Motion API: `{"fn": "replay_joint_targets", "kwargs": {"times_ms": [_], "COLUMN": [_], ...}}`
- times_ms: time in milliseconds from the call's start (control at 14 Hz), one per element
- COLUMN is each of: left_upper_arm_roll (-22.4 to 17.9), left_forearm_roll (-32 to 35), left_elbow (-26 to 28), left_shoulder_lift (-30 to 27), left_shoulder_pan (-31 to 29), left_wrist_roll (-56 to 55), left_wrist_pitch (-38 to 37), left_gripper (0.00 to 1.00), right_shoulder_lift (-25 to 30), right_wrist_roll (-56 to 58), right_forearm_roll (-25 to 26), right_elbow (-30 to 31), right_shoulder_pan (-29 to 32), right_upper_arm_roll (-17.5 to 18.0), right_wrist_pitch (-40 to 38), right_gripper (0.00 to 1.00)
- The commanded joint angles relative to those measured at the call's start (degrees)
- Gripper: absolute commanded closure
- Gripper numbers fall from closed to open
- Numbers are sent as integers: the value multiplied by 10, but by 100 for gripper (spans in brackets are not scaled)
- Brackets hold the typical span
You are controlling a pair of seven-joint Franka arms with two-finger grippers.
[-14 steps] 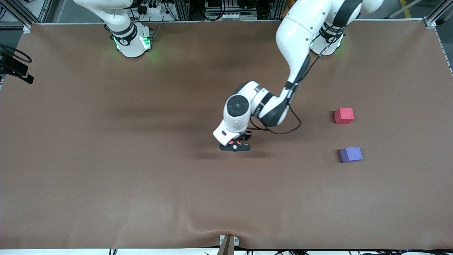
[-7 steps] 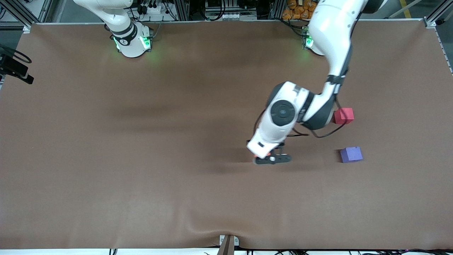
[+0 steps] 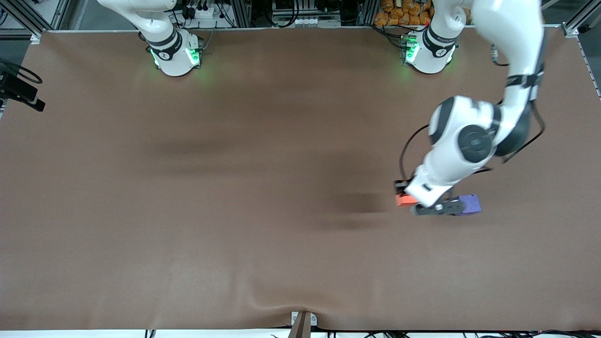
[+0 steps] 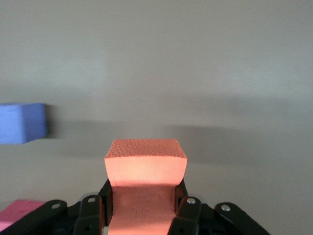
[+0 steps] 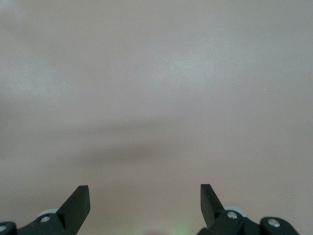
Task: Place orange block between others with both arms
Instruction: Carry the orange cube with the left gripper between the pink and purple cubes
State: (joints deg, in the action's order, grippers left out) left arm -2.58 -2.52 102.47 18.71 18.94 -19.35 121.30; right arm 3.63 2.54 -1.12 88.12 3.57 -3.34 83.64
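Brown table mat (image 3: 188, 188), left gripper (image 3: 425, 204) clamped flat on two sides of the orange block (image 4: 145, 164), carried above the mat just beside the blue-purple cube (image 3: 469, 204), foam looks light and squashy; right gripper (image 5: 145, 198) waits wide open, empty.

The orange block (image 4: 145, 164) is coloured bright orange with a finely pebbled top face. A blue-purple cube (image 3: 471, 204) and a pinkish-red cube (image 4: 17, 210) are seen, both plain. The table (image 3: 188, 211) is covered in uniform matte brown. The arms (image 3: 458, 145) are finished in white with black bands, and their bases are lit green.
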Motion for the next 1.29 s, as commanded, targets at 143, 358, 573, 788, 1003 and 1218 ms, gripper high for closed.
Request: {"fn": "replay_joint_targets", "kwargs": {"times_ms": [143, 358, 573, 788, 1003, 1218], "left_upper_arm_roll": [10, 13, 12, 12, 12, 12], "left_forearm_roll": [51, 47, 45, 44, 20, 11], "left_elbow": [150, 201, 270, 273, 271, 267], "left_shoulder_lift": [-122, -122, -112, -95, -69, -55], "left_shoulder_pan": [-90, -164, -192, -192, -198, -198], "left_wrist_roll": [103, 215, 246, 249, 257, 257], "left_wrist_pitch": [15, 69, 173, 197, 224, 231], "left_gripper": [86, 84, 84, 84, 84, 84], "right_shoulder_lift": [-3, -3, -4, -4, -5, -6], "right_wrist_roll": [-4, -3, -4, -5, -5, -5], "right_forearm_roll": [-4, -3, -3, -3, -3, -3], "right_elbow": [-11, -11, -11, -11, -11, -11], "right_shoulder_pan": [9, 11, 8, 8, 7, 7], "right_upper_arm_roll": [8, 7, 8, 8, 8, 9], "right_wrist_pitch": [-9, -8, -8, -7, -7, -8], "right_gripper": [0, 0, 0, 0, 0, 0]}}
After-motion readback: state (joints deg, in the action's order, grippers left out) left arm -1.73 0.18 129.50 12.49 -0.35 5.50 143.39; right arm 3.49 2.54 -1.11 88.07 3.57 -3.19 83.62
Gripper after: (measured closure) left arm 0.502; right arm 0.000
